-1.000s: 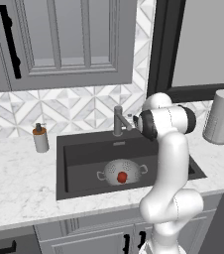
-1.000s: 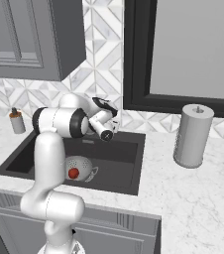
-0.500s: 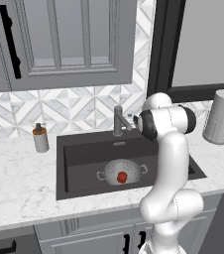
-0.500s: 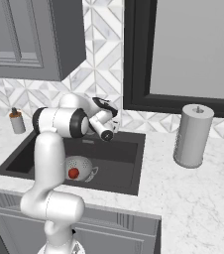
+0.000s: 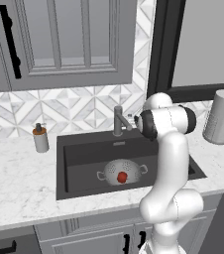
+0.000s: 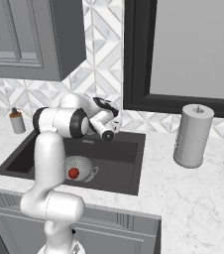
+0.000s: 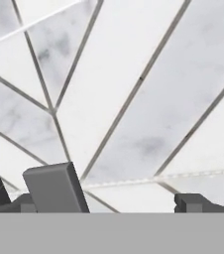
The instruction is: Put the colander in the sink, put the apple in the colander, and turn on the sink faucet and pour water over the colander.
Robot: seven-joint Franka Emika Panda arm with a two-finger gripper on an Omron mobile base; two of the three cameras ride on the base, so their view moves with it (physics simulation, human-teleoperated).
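Left base view: colander (image 5: 121,171) sits low centre of frame on the floor of the sink (image 5: 79,154), apple (image 5: 122,176) inside it. So the first two steps look done; step in hand is the faucet.

Sink faucet (image 5: 119,120) stands at the back rim of the basin, centre frame. Tool (image 6: 110,130) is up beside it, at the right of the faucet in that view, above the back edge of the sink. In right base view it sits centre-left of frame, pointing toward the tiled backsplash (image 6: 104,74).

Hand view: fingertips (image 7: 54,187) stand spread wide at the bottom corners, a grey slab between them just inside the left one, wall tile ahead. A grey slab at lower left may be part of the faucet; can't confirm. Can't tell if anything is touching the lever.

No water visible from the spout.

Next move, my read: bring the tool onto the side lever and push it open, then check the spout is aimed over the colander, which lies forward of the faucet. Risk: glancing off the short lever or nudging the spout off line.
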